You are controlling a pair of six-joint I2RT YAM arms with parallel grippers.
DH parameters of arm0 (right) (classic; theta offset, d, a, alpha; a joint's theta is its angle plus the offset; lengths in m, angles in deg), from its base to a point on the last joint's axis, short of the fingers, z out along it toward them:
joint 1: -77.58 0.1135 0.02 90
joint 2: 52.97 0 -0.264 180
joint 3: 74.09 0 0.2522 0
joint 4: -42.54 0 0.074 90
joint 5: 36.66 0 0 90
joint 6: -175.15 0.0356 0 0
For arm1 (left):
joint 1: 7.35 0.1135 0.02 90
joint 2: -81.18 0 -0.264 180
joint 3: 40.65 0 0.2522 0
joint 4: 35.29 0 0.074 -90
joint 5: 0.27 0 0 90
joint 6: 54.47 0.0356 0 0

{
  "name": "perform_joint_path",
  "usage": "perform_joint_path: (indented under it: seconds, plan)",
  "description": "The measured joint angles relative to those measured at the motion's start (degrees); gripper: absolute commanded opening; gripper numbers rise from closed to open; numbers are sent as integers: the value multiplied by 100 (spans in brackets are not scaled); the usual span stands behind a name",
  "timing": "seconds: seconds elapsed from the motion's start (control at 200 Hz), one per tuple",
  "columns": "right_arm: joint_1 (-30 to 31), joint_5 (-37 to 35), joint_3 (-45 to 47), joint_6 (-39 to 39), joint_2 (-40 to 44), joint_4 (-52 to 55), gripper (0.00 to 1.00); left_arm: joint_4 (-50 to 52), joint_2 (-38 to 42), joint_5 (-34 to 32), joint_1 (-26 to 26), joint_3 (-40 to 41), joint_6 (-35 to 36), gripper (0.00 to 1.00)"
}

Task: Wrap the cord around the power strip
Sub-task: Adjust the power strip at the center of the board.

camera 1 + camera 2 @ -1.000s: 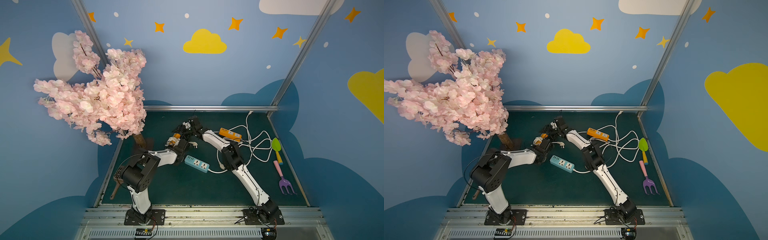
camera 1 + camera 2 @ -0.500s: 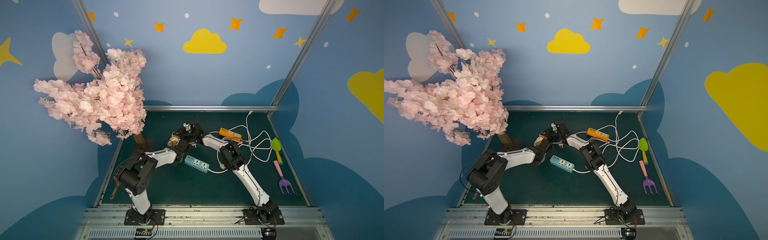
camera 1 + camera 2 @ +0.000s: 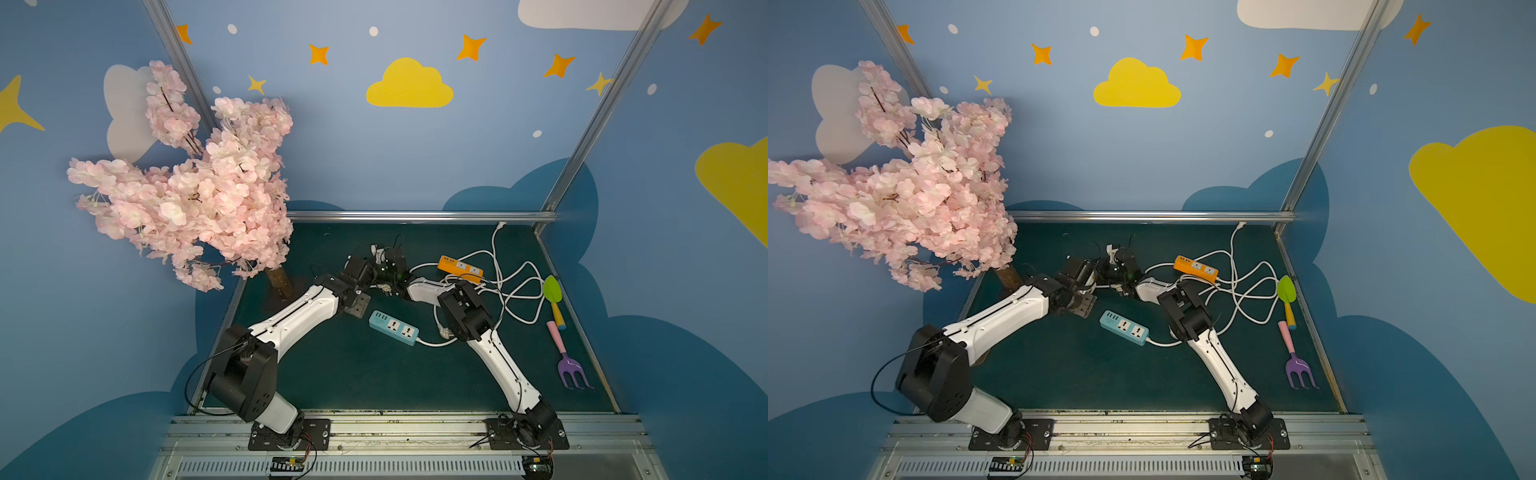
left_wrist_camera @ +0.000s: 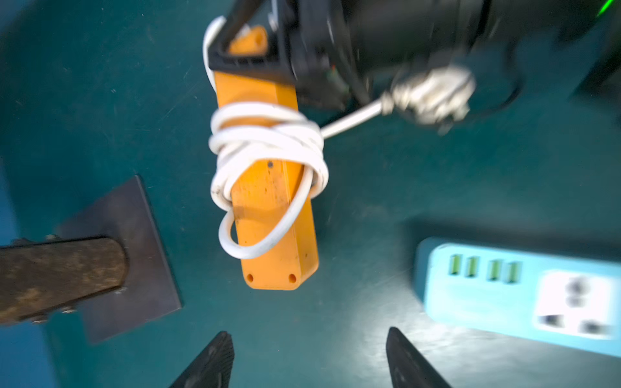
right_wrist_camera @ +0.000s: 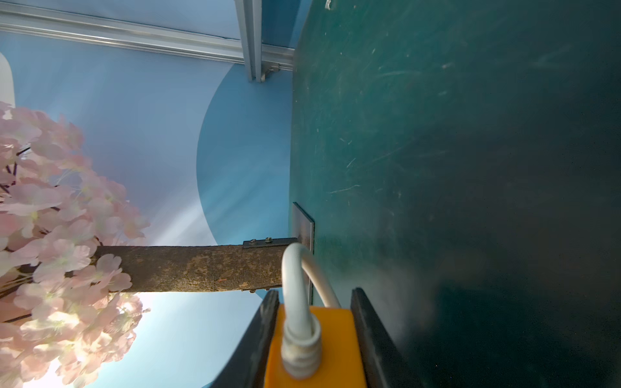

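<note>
An orange power strip (image 4: 272,208) hangs above the green mat (image 4: 369,188), with a white cord (image 4: 265,137) looped around its middle several times. One slack loop droops over its flat face. The cord's plug (image 4: 433,94) dangles off to the side, blurred. My right gripper (image 5: 315,291) is shut on the strip's cord end (image 5: 316,336), where the cord (image 5: 295,285) comes out. My left gripper (image 4: 307,332) is open and empty, a short way off the strip's free end. In both top views the two wrists meet at the back middle and hide the strip.
A second orange power strip (image 3: 459,266) lies among loose white cords (image 3: 515,286) at the back right. A blue power strip (image 3: 392,327) lies mid-mat, close to my left gripper. A green trowel (image 3: 552,291) and purple rake (image 3: 571,370) lie right. The tree trunk (image 4: 60,272) stands left.
My left gripper has opened and backed off the orange strip. My right gripper has come forward and closed on the strip's cord end.
</note>
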Motion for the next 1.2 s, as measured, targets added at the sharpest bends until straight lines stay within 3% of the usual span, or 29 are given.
perform_joint_path:
  seconds: [0.24, 0.811, 1.046, 1.201]
  plan:
    - [-13, -142, 7, 4, 0, -116, 26, -157, 151, 920, 835, 234, -739, 81]
    - [-20, -101, 7, 76, -22, -186, 29, -1043, -1088, 1305, 1257, 452, -748, 80]
    - [-31, -63, -4, 125, -33, -192, 31, -1451, -1364, 1611, 1377, 323, -737, 69]
    - [-37, -52, -9, 149, -33, -192, 33, -1451, -1615, 1762, 1397, 105, -691, 47]
